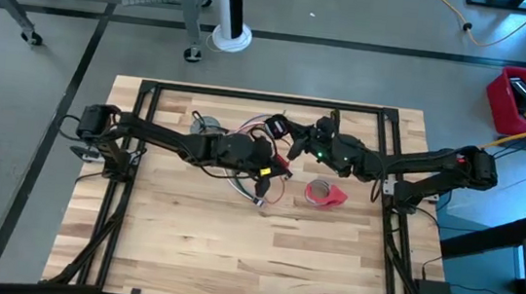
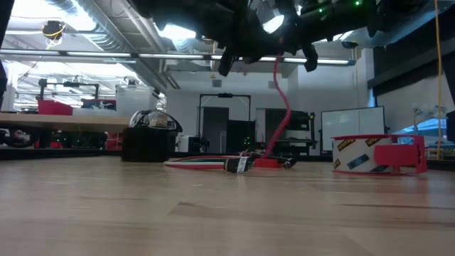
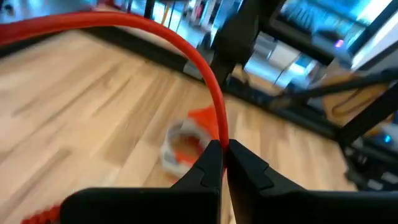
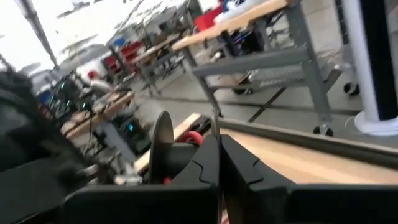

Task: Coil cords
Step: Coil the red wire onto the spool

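The cords are a bundle of thin red, white and dark wires. One part lies on the table's middle (image 1: 257, 187) (image 2: 213, 162), and a red strand (image 2: 283, 107) rises from it to the grippers. My left gripper (image 1: 283, 165) (image 3: 224, 148) is shut on that red strand above the table's middle. Just beyond it, on the far side, my right gripper (image 1: 282, 130) (image 4: 219, 142) is shut, with a thin wire at its tips and a loop of wires (image 1: 264, 123) beside it. A dark, round canister with a grey top stands on the table left of the cords. My left gripper pinches the red strand (image 3: 221, 134) between its two fingertips, which lie across it and slant slightly down toward the table's right. The strand arcs away above the fingers (image 3: 155, 31) and hangs slack down to the table. My right gripper has a thin wire (image 4: 214, 123) standing up from between its shut fingertips. The fingers lie about level, coming from the table's right. Which part of the cords this is, I cannot tell.
A red tape roll (image 1: 325, 193) (image 2: 377, 153) lies on the table right of the cords, well below both grippers and to their right. A black frame (image 1: 268, 99) runs round the table's edges. The near half of the wooden table (image 1: 231, 261) holds no objects.
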Robot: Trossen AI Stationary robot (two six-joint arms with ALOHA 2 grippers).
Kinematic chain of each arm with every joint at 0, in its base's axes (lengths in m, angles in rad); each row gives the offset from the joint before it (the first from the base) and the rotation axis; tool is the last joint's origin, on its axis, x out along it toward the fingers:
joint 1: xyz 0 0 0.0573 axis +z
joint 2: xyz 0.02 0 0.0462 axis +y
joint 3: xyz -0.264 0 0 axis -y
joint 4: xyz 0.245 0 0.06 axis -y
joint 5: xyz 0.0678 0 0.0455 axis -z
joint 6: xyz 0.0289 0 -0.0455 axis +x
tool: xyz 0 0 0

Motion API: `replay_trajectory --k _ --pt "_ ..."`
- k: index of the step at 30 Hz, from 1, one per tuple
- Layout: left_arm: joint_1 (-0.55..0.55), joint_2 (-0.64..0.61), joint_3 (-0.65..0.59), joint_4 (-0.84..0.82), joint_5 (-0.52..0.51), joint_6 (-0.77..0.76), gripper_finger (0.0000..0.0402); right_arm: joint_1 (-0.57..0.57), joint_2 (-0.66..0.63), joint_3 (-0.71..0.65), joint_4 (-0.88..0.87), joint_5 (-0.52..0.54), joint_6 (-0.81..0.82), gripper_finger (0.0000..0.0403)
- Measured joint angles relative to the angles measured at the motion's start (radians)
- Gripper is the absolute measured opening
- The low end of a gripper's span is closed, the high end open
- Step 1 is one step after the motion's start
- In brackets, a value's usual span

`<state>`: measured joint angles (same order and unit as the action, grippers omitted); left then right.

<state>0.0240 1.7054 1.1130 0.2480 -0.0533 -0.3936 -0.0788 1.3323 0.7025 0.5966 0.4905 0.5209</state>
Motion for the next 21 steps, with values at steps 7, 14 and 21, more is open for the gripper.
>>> replay_trajectory --k 7,14,21 --pt "0.02 0.0 0.0 -0.039 0.056 -0.054 0.0001 0.001 0.0 0.0 -0.128 -0.061 0.027 0.0001" --pt "0.036 0.0 0.0 -0.031 0.097 -0.052 0.0001 0.001 0.0 0.0 -0.254 -0.096 0.051 0.0001" --pt "0.062 -0.006 0.0 -0.04 0.099 -0.045 0.0001 0.001 0.0 0.0 -0.347 -0.136 0.076 0.0001"
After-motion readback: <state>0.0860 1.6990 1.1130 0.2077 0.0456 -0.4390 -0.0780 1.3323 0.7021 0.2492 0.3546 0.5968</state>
